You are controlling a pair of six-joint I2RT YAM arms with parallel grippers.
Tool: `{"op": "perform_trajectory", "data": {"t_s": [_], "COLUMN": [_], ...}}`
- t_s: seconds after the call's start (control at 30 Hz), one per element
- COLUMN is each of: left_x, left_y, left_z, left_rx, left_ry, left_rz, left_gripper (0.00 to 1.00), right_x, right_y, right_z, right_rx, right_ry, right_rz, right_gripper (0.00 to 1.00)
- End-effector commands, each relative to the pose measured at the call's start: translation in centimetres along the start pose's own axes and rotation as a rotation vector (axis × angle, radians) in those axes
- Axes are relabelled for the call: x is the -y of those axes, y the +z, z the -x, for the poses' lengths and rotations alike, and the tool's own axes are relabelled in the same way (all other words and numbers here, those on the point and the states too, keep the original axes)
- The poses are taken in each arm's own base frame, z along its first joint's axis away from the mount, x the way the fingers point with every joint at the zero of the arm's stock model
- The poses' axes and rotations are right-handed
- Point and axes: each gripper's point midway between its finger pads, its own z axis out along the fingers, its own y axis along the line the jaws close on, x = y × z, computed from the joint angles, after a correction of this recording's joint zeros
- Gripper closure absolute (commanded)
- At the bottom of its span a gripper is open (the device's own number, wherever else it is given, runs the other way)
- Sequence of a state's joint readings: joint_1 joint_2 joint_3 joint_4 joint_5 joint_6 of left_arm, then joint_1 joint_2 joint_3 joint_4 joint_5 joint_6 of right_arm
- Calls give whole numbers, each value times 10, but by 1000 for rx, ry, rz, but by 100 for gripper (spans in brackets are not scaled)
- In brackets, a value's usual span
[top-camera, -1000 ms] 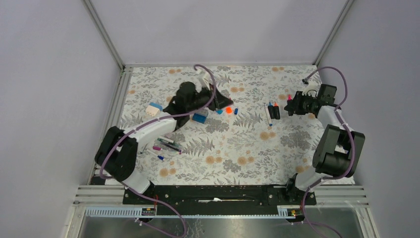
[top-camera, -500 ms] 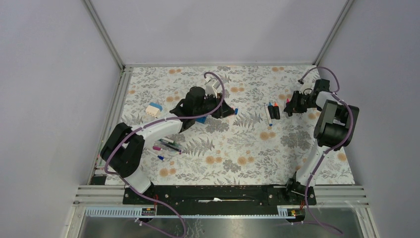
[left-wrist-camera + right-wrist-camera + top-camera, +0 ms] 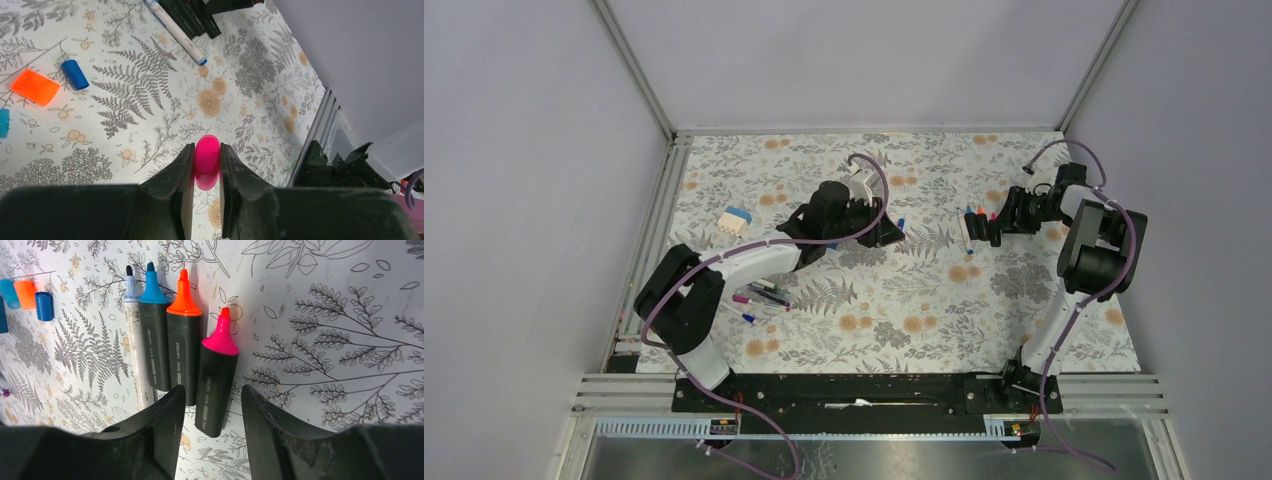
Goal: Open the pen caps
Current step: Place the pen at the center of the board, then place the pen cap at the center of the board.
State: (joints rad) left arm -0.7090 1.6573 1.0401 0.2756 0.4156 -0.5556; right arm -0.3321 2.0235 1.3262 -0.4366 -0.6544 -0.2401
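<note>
pink cap (image 3: 207, 162) clamped in left gripper (image 3: 207, 150); right gripper (image 3: 212, 391) parted, astride pink highlighter (image 3: 216, 375).
set the cap down beside orange cap (image 3: 35, 86) and blue cap (image 3: 75, 74); its height looks uncertain, so descend slowly before release. raise right straight up.

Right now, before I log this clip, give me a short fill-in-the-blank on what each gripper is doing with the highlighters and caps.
1. The left gripper has its jaws shut on a small ____ plastic cap.
2. The right gripper stands with its jaws ____, gripping nothing.
3. The black-bodied highlighter with the pink tip lies right beside a second black-bodied highlighter whose tip is ____.
Missing words: pink; open; orange.
</note>
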Motion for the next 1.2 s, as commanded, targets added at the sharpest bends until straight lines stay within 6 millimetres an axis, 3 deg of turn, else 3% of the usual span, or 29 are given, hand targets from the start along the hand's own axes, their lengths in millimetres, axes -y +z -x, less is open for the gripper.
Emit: {"op": "perform_trajectory", "data": {"t_s": [0.0, 0.13, 0.23, 0.37, 0.53, 0.7, 0.93, 1.07, 1.17], "left_x": [7, -13, -32, -57, -84, -97, -115, -114, -109], "left_y": [12, 32, 51, 71, 96, 119, 132, 134, 133], "left_z": [16, 6, 1, -7, -14, -17, -21, -17, -10], "left_rx": [28, -29, -74, -133, -172, -189, -201, -200, -188], "left_ry": [73, 117, 148, 196, 218, 213, 238, 247, 253], "left_rz": [34, 182, 300, 472, 583, 611, 658, 661, 655], "left_gripper": [99, 99, 99, 99, 98, 95, 75, 62, 58], "right_x": [-9, -25, -55, -84, -91, -97, -102, -102, -103], "right_y": [-31, -59, -83, -97, -100, -101, -104, -104, -104], "right_z": [20, 25, 24, 10, 3, 3, 3, 3, 2], "right_rx": [64, 116, 175, 236, 262, 266, 276, 275, 277], "right_ry": [-75, -134, -190, -244, -241, -219, -224, -218, -215], "right_rz": [-44, -64, -18, 55, 97, 145, 162, 169, 173], "right_gripper": [46, 40, 36, 28, 26, 26, 26, 26, 26]}}
